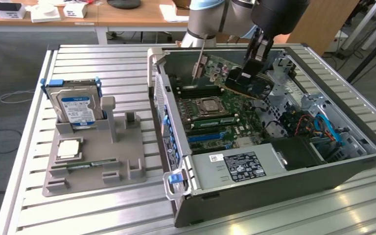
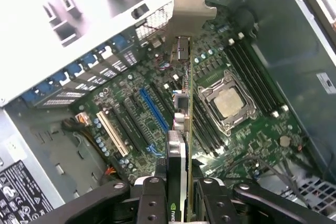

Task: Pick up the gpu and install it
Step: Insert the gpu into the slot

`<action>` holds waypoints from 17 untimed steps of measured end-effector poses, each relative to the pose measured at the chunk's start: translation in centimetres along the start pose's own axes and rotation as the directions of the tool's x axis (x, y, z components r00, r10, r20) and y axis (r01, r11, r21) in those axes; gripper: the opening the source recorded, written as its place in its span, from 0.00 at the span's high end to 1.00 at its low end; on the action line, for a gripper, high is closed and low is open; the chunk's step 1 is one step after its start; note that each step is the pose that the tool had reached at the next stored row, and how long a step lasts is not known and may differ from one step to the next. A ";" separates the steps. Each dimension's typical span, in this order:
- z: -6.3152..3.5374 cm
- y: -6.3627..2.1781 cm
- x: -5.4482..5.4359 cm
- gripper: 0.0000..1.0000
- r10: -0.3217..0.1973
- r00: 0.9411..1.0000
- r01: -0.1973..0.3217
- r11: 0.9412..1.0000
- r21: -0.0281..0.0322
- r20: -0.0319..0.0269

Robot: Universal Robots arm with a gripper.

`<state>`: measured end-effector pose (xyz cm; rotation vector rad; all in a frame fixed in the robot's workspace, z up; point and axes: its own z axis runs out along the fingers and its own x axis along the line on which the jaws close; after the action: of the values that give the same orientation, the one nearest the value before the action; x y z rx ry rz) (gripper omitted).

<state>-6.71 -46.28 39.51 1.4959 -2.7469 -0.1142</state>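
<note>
Arm (image 1: 240, 14) angled steeply down into open PC case (image 1: 273, 191) on table (image 1: 83, 210), wrist approx vertical. Gripper (image 1: 253, 68) clamped on gpu (image 1: 222, 73), one finger each side of the card. Gpu hangs edge-on, tilted, above motherboard (image 1: 221, 117), silver bracket twd case rear wall, not yet seated.

My pincer (image 1: 250, 68) holds the graphics card (image 1: 222, 68) on edge above the main board (image 1: 221, 117), inside the open computer case (image 1: 273, 196) on the exterior view's right. A parts stand (image 1: 132, 152) sits on the table (image 1: 96, 215) at centre left (hard drive (image 1: 77, 105) upright at its far end).
</note>
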 end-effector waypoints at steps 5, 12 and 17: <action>0.12 -0.01 0.0 0.73 -0.090 0.996 0.089 0.996 -0.002 -0.006; 0.27 -0.03 0.0 0.73 -0.214 0.977 0.213 0.977 -0.006 -0.014; 0.37 -0.04 0.0 0.73 -0.300 0.954 0.300 0.954 -0.010 -0.019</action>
<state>-6.69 -46.28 39.14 1.8907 -2.4791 -0.1089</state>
